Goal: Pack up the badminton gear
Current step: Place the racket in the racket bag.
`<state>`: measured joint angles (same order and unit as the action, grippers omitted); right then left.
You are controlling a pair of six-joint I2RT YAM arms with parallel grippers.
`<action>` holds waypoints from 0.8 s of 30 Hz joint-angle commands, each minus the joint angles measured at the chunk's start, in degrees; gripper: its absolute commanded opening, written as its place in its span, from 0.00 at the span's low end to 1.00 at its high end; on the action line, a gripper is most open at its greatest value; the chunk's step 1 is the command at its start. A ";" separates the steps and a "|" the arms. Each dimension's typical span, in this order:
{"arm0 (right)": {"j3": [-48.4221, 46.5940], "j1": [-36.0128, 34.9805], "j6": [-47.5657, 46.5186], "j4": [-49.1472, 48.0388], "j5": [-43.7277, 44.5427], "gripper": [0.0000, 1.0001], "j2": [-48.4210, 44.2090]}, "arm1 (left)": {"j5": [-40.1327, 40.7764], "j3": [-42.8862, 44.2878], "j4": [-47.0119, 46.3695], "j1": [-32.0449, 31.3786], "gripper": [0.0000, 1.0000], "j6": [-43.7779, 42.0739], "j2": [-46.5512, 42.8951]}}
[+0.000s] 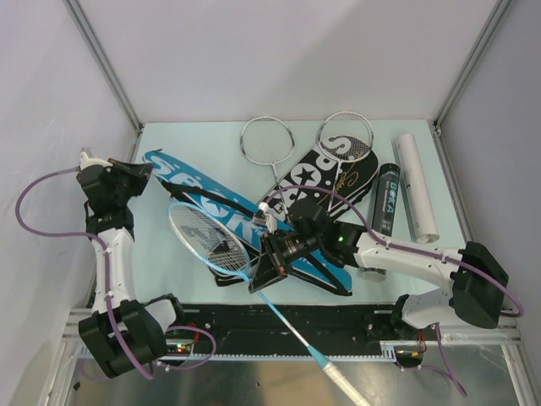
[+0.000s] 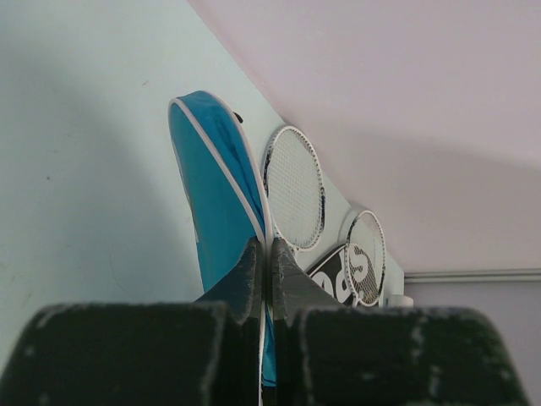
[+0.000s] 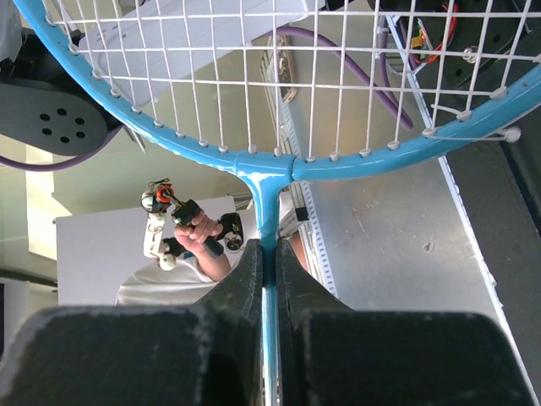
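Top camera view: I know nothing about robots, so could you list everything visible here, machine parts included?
blue bag: one, blue with white lettering, left of centre
black bag: one, black with white lettering, centre right
silver rackets: two, far side; one on the table, one with its head over the black bag
blue racket: one, blue frame, white strings, raised at centre, handle past the near edge
black tube: one, right side
white tube: one, right of the black tube
table: one, pale green
left gripper: one, black, shut on the blue bag's edge
right gripper: one, black, shut on the blue racket's shaft
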<state>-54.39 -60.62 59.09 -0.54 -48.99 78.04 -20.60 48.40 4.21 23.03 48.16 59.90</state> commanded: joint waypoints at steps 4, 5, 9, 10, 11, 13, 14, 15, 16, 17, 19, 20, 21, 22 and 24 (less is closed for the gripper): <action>0.90 0.78 3.42 -5.25 -2.39 0.00 0.79 | -0.52 1.40 -2.72 0.39 0.00 1.18 -0.15; 1.15 1.04 3.50 -5.21 -2.41 0.00 0.93 | -0.55 1.37 -2.72 0.42 0.00 1.29 -0.18; 2.01 2.79 3.60 -4.76 -2.34 0.00 1.11 | -0.94 1.80 -2.74 0.36 0.00 1.68 -0.01; 2.05 2.96 3.59 -4.66 -2.25 0.00 0.96 | -0.72 1.84 -2.72 0.40 0.00 1.67 0.02; 2.07 2.96 3.63 -4.61 -2.12 0.00 0.88 | -0.56 1.99 -2.67 0.38 0.00 1.67 0.07; 2.09 2.81 3.63 -3.89 -1.75 0.00 0.86 | -0.51 2.14 -2.48 0.38 0.00 1.74 0.16; 2.09 2.71 3.25 -3.26 -0.99 0.00 0.92 | -0.59 2.27 -2.38 0.37 0.00 1.84 0.19; 2.09 2.62 2.67 -2.02 -0.17 0.00 0.95 | -0.63 2.33 -2.19 0.40 0.00 1.93 0.20; 2.10 2.57 1.72 -0.88 1.03 0.00 1.00 | -0.56 2.41 -2.01 0.33 0.00 2.07 0.25; 2.05 2.42 0.45 1.19 2.86 0.00 0.90 | -0.48 2.54 -1.70 0.34 0.00 2.09 0.24; 1.67 2.19 -2.50 5.67 6.79 0.00 0.58 | 0.06 2.83 -0.73 0.35 0.00 2.04 0.24; 1.49 2.09 -3.73 7.63 8.55 0.00 0.43 | 0.31 3.05 -0.14 0.35 0.00 1.94 0.23; 1.40 1.96 -4.78 9.49 10.49 0.00 0.30 | 0.57 3.17 0.20 0.35 0.00 1.94 0.27; 1.35 1.80 -5.48 10.68 11.86 0.00 0.20 | 0.74 3.27 0.50 0.40 0.00 1.94 0.24; 1.32 1.42 -6.14 12.39 14.07 0.00 0.14 | 0.96 3.34 0.88 0.43 0.00 1.89 0.07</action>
<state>-52.34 -58.89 55.18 3.70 -43.57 79.09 -20.12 48.42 6.61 23.05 49.50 60.75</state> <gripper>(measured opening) 0.043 0.033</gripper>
